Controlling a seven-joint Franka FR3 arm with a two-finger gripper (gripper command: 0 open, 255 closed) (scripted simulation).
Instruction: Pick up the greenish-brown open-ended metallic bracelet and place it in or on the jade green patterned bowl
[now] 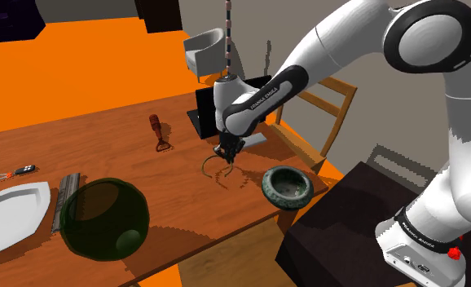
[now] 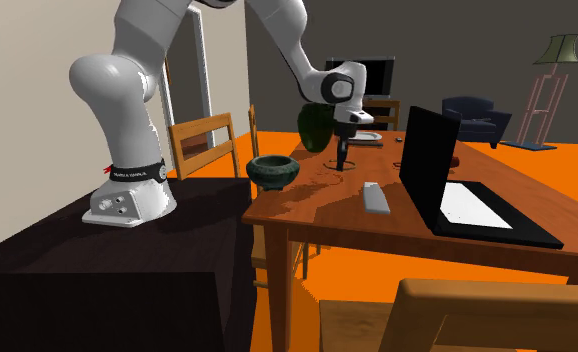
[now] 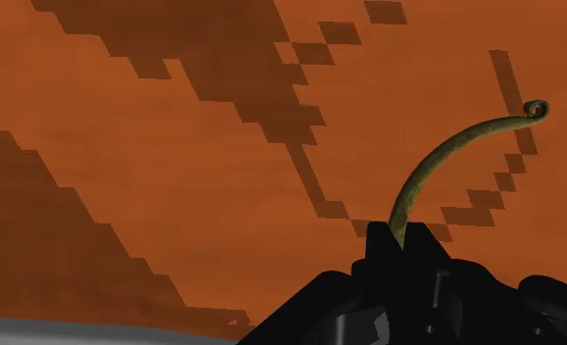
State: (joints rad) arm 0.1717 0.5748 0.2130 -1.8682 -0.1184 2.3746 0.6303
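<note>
A thin greenish-brown open-ended bracelet (image 3: 448, 152) curves up from between my black fingers and ends in a small curl. My gripper (image 3: 399, 235) is shut on its lower part. In the shoulder view the gripper (image 1: 228, 156) points straight down at the wooden table (image 1: 185, 220), with the bracelet (image 1: 213, 169) hanging at its tips close to the surface. The jade green patterned bowl (image 1: 287, 186) stands near the table's edge, a short way to the shoulder view's right of the gripper. In the second exterior view the bowl (image 2: 273, 170) sits at the table corner, left of the gripper (image 2: 344, 160).
A large dark green round vessel (image 1: 103, 218), a grey bar (image 1: 65, 200) and a white plate (image 1: 10, 216) lie at the shoulder view's left. A brown-handled tool (image 1: 156, 130) lies farther back. An open black laptop (image 2: 447, 180) and a grey remote (image 2: 376, 198) are on the table. A wooden chair (image 1: 323, 114) stands beside it.
</note>
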